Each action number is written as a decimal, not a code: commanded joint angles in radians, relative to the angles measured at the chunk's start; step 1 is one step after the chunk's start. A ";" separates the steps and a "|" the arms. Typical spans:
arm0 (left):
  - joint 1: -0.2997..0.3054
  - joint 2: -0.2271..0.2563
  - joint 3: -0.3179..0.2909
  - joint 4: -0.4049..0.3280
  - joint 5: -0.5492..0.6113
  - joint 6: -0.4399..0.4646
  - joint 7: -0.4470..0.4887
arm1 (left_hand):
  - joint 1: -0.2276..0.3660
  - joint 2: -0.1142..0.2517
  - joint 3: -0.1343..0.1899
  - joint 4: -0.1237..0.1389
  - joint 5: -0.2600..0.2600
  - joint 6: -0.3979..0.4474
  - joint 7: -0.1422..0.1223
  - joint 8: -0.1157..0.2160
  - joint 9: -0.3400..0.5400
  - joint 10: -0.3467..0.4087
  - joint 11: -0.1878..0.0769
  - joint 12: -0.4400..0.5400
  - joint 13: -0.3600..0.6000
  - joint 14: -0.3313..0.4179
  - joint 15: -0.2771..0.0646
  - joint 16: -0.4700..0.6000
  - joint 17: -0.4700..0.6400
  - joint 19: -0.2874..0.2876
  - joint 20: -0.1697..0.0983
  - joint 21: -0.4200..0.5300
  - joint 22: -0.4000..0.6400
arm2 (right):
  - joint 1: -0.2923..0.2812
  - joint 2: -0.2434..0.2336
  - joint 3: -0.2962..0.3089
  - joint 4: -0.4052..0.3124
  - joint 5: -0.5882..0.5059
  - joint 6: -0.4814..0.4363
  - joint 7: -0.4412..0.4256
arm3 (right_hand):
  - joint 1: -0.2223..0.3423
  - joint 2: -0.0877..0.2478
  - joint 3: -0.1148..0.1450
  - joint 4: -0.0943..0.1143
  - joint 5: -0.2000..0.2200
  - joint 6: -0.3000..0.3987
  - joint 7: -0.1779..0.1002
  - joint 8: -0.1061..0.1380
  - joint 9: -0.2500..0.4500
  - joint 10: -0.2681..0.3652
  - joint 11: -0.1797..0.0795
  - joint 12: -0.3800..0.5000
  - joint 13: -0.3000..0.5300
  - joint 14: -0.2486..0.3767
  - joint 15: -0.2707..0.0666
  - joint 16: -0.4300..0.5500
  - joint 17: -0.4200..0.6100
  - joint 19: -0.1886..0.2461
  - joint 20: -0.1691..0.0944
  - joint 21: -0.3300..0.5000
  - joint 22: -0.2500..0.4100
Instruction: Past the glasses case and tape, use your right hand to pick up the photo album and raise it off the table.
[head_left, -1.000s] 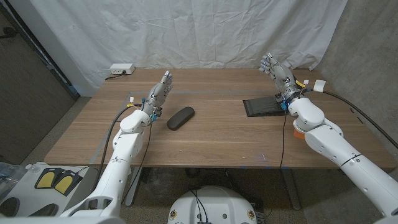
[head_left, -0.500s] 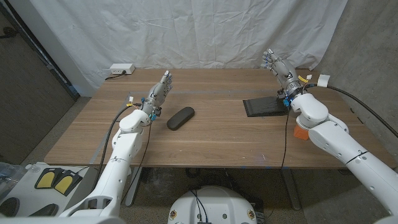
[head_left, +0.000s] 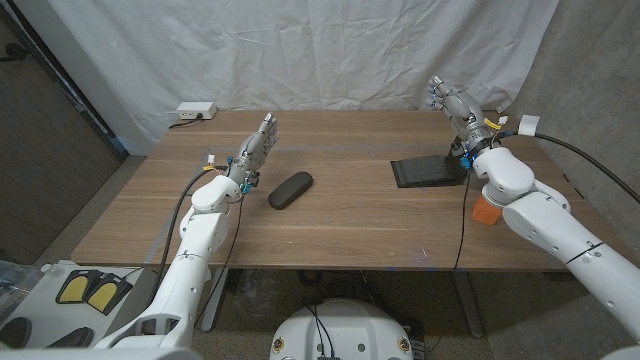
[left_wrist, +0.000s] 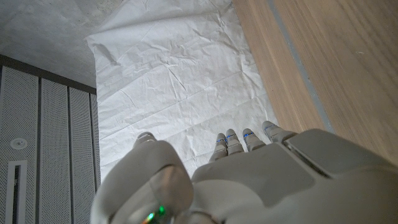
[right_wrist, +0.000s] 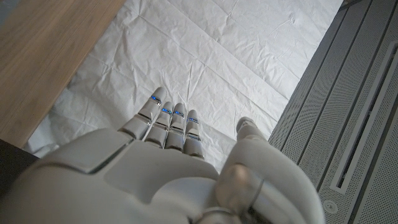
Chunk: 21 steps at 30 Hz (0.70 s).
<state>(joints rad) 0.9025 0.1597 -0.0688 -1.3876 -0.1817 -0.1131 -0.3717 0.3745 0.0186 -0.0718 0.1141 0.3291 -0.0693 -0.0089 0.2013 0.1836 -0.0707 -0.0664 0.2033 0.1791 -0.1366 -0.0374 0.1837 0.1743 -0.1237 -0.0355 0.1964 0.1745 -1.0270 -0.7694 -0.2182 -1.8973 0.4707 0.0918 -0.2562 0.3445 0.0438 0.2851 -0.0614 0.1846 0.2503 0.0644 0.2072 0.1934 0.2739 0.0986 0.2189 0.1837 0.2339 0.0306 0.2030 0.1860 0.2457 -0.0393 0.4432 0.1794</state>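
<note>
Matt wood-grain table (head_left: 340, 215), creased white cloth backdrop (head_left: 330, 50), matt dark glasses case (head_left: 290, 189), dark photo album (head_left: 427, 171).

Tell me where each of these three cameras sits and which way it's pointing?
Head view: on the robot's head, looking down at the table; both arms show, left hand, right hand.
Left wrist view: behind the left hand, facing the white curtain.
Right wrist view: behind the right hand, same curtain.
All share the curtain and table.

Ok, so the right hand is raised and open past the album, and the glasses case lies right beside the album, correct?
Not quite. The right hand is raised and open past the album, but the head view shows the glasses case lying well apart from it, nearer the left hand.
</note>
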 joint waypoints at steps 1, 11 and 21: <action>0.001 -0.001 -0.003 0.007 -0.004 -0.005 -0.006 | 0.006 0.003 0.000 -0.002 0.005 0.001 0.000 0.001 0.004 0.001 -0.002 -0.001 0.005 0.002 0.001 0.001 0.004 -0.013 -0.072 -0.001 0.004 | -0.019 -0.027 0.022 -0.039 -0.017 -0.035 -0.038 | 0.017 0.000 0.002 -0.009 -0.002 0.009 -0.002 0.005 0.001 0.010 -0.004 0.007 0.004 0.006 -0.003 -0.001 0.000 0.005 -0.001 -0.005 0.002; 0.012 0.000 -0.011 -0.015 -0.007 -0.009 0.000 | 0.010 0.004 -0.002 -0.004 0.005 0.007 -0.002 0.002 0.004 0.002 -0.003 -0.001 0.005 0.004 -0.012 0.001 0.004 -0.006 -0.094 0.002 0.004 | -0.035 -0.049 0.043 -0.071 -0.020 -0.062 -0.060 | 0.024 0.001 0.004 -0.014 -0.002 0.006 -0.002 0.003 0.002 0.013 -0.002 0.007 0.005 0.009 -0.002 -0.001 0.000 0.010 -0.002 -0.006 0.002; 0.012 0.004 -0.009 -0.021 -0.007 -0.005 -0.008 | 0.013 0.005 -0.003 -0.006 0.005 0.006 -0.002 0.001 0.004 0.002 -0.005 -0.002 0.005 0.002 -0.010 0.000 0.004 -0.011 -0.093 0.001 0.004 | -0.056 -0.076 0.067 -0.112 -0.024 -0.107 -0.089 | 0.028 0.002 0.005 -0.018 -0.003 0.006 -0.002 0.002 0.002 0.013 -0.002 0.006 0.005 0.011 0.000 -0.001 0.001 0.013 -0.002 -0.009 0.003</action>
<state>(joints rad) 0.9126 0.1607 -0.0756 -1.4018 -0.1846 -0.1203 -0.3727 0.3784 0.0225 -0.0759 0.1100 0.3291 -0.0639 -0.0144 0.2013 0.1836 -0.0708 -0.0664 0.2033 0.1791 -0.1366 -0.0374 0.1838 0.1743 -0.1237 -0.0354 0.1964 0.1744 -1.0619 -0.8181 -0.1762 -1.9691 0.4507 0.0280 -0.3151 0.3600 0.0489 0.2911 -0.0730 0.1847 0.2501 0.0644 0.2070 0.1933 0.2808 0.0950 0.2189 0.1836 0.2376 0.0268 0.2031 0.1861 0.2494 -0.0431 0.4355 0.1793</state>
